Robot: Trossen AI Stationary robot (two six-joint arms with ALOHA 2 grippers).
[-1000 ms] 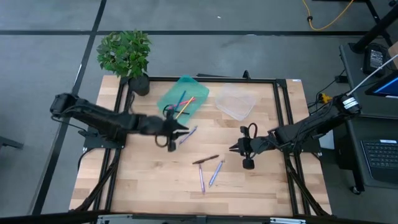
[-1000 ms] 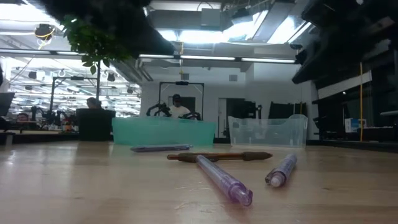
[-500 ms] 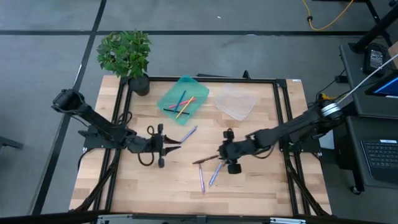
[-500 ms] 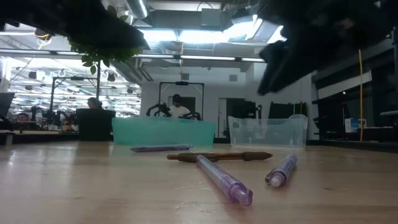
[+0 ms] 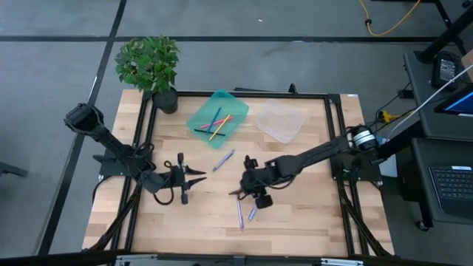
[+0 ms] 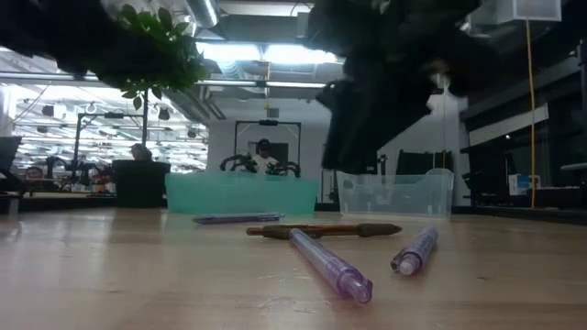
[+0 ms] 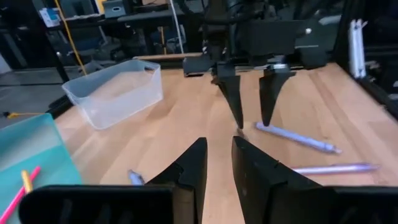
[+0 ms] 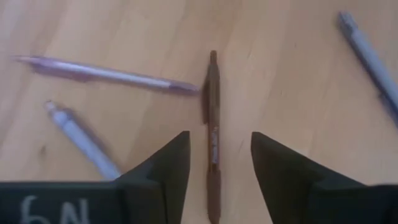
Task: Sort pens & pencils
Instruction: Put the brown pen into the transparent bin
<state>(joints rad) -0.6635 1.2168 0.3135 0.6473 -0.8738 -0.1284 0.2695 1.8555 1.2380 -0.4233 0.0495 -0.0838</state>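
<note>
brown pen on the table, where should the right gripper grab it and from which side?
Probably mid-barrel, from straight above. The brown pen lies flat on the table, its barrel running between the open fingers of the right gripper, so they would close across its thin width. A lavender pen tip nearly touches its far end; stay clear.

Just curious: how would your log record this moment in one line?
right gripper: open, straddling brown pen | left gripper: open, waiting
</note>
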